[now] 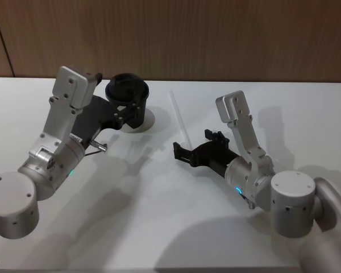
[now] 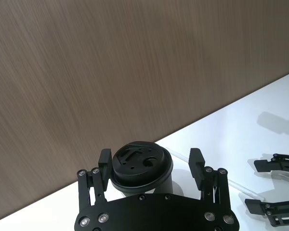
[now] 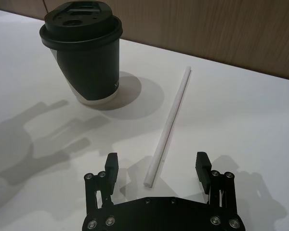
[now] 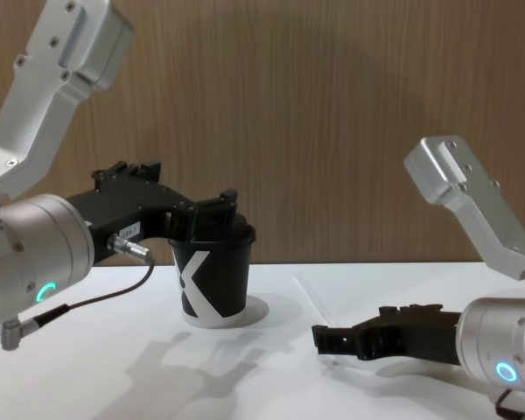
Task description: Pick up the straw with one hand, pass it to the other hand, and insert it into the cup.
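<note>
The cup (image 1: 127, 90) stands upright at the back of the white table, black with a domed lid (image 2: 139, 166) and a white K mark (image 4: 192, 278). My left gripper (image 1: 129, 107) is open, one finger on each side of the lid, with a gap on at least one side. The straw (image 1: 178, 116) lies flat on the table to the right of the cup (image 3: 86, 57). My right gripper (image 1: 193, 145) hangs open low over the straw's near end (image 3: 151, 175), which lies between its fingers (image 3: 111, 166).
A wood-panelled wall (image 1: 216, 34) runs along the table's far edge. The white table (image 1: 159, 227) stretches bare toward me between the two arms. A black cable with a metal plug (image 4: 127, 248) hangs from the left arm.
</note>
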You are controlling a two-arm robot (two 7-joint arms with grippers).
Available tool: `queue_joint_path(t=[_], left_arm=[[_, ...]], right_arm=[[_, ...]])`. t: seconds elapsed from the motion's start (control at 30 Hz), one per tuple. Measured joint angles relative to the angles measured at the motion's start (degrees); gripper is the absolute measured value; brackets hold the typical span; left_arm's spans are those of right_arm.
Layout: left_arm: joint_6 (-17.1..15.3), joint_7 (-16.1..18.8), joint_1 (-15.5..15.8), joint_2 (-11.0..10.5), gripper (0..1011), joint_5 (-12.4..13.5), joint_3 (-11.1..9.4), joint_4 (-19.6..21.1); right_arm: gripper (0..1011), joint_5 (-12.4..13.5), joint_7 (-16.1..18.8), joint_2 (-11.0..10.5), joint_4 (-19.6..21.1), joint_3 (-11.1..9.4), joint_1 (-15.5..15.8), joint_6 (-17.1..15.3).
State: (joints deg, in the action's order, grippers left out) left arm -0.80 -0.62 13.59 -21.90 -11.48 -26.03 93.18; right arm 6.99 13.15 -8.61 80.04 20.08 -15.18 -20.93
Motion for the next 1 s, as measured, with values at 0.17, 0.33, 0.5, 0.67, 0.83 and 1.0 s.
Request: queue_joint_path(t=[0.17,0.33,0.5,0.67,0.83,1.0], left_arm=[[0.0,0.0,0.0,0.0,1002,0.0,0.0,0.0],[0.0,0.0,0.0,0.0,1002,0.0,0.0,0.0],[0.0,0.0,0.0,0.0,1001,0.0,0.0,0.0],[0.0,0.0,0.0,0.0,1001,0.0,0.0,0.0],[0.0,0.0,0.0,0.0,1002,0.0,0.0,0.0],[0.0,0.0,0.0,0.0,1002,0.0,0.0,0.0]], right_arm=[[1008,-0.2,0.5,0.2,-0.4,0.0,-0.1,0.3],[1008,-0.2,0.8,0.4,-0.8,-0.1,-0.2,0.5],[1008,-0.2,1.0,0.6,-1.1,-0.3,-0.2,0.6],[1008,0.1,1.1,0.8,-1.3,-0.5,-0.2,0.6],[1008,0.5,1.2,0.9,-1.5,-0.6,-0.2,0.5],[1008,0.9,1.2,1.0,-1.6,-0.7,-0.2,0.3]])
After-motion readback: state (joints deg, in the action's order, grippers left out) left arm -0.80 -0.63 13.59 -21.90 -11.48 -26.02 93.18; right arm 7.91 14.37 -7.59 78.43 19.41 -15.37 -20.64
